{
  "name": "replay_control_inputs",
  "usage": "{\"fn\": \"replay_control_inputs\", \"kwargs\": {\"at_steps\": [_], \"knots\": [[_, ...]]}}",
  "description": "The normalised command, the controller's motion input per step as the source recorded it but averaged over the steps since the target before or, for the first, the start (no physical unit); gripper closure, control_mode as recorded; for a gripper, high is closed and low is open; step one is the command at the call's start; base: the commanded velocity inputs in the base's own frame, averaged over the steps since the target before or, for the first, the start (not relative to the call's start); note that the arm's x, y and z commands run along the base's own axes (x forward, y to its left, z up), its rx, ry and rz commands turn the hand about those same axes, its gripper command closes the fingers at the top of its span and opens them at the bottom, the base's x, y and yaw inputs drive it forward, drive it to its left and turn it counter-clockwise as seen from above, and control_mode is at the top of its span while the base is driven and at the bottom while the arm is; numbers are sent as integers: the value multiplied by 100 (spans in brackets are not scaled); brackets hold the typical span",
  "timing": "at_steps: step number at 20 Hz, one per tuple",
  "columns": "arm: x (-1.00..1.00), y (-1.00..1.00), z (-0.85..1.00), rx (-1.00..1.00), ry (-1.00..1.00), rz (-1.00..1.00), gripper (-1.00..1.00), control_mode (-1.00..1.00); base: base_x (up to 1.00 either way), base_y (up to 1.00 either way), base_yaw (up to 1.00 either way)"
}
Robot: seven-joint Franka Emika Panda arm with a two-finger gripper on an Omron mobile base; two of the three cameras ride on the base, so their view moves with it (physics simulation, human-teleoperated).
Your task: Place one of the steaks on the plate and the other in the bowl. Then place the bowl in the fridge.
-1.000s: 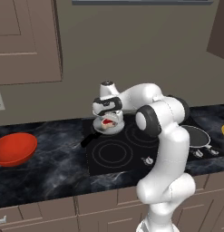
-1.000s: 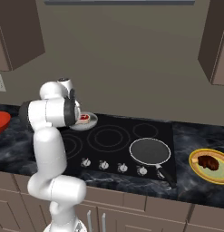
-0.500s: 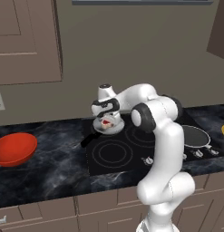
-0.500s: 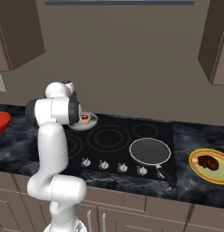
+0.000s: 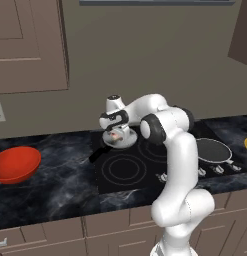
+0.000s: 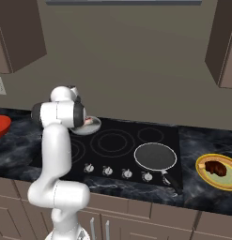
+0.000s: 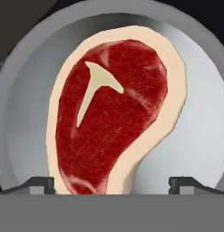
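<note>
One raw red steak (image 7: 109,122) with a cream fat rim lies in a grey pan (image 7: 199,131) at the back left of the stove. My gripper (image 7: 112,185) hangs open just above it, one fingertip on each side of the steak's near end. In the left base view the gripper (image 5: 115,133) points down into that pan (image 5: 126,142). The other steak (image 6: 216,168) rests on a yellow plate (image 6: 202,169) on the counter at the far right. The red-orange bowl (image 5: 15,164) sits empty on the counter at the far left. The fridge is out of view.
A second, dark frying pan (image 6: 155,156) with a black handle stands on the front right burner. The black cooktop (image 5: 125,172) has knobs along its front edge. Wall cabinets (image 5: 25,45) hang above the dark marble counter (image 5: 50,190).
The hand has sunk a little closer to the pan with the steak, and the elbow has swung. The gripper has stayed open. The steaks, bowl and plate have not moved.
</note>
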Motion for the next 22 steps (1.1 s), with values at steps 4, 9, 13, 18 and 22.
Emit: {"fn": "replay_control_inputs", "kwargs": {"at_steps": [4, 9, 13, 18, 22], "knots": [[16, 0, -23, 0, 0, -5, -100, -100, 0, 0, 0], [0, -5, -32, 0, 0, -3, 100, -100, 0, 0, 0], [0, -34, -9, 0, -1, 0, 100, -100, 0, 0, 0], [-10, -24, 36, 0, -12, 0, 100, -100, 0, 0, 0], [-51, 0, 78, 0, -25, 10, 100, -100, 0, 0, 0]]}}
